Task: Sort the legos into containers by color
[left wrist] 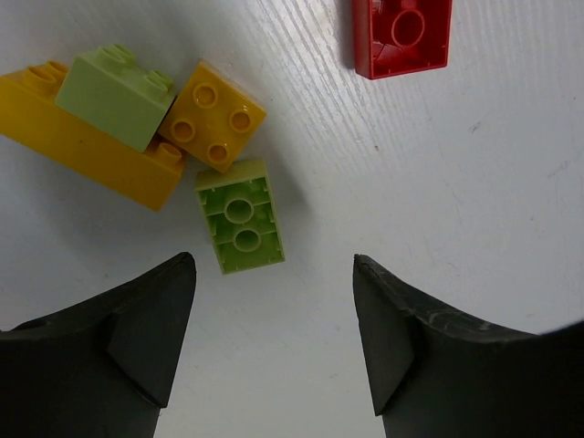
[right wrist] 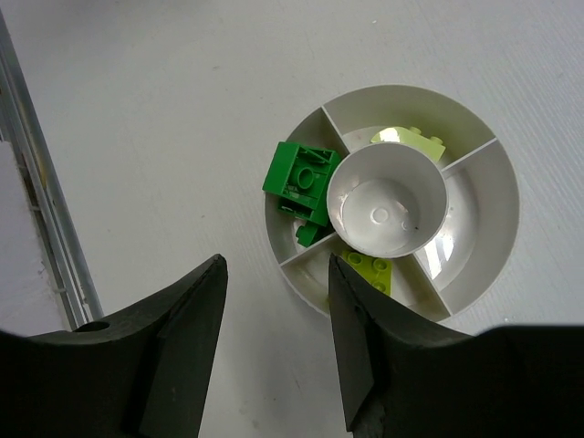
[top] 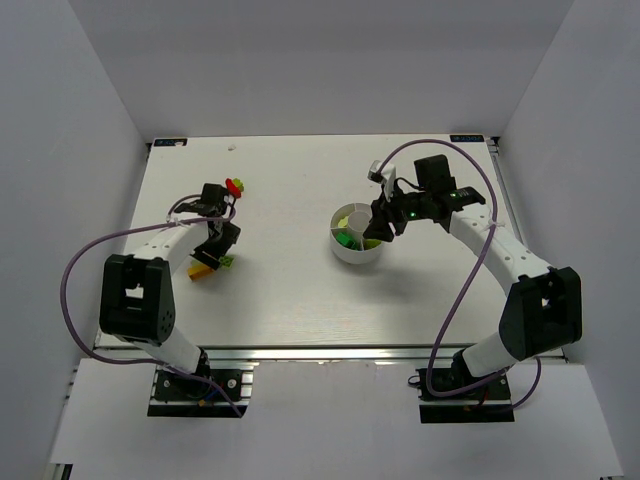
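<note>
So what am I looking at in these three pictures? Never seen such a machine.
A robot's left arm and right arm are bolted to a table. The wide picture looks down from above; the other two come from a camera on each wrist, so the dark shapes at the bottom are that arm's own tool. The left tool is open over toy bricks: a lime brick, orange brick, pale green brick against a long yellow brick, and a red brick. The right tool is open above a white divided dish, whose separate wedges hold a dark green brick, a second lime brick and a pale brick. Neither tool holds anything.
</note>
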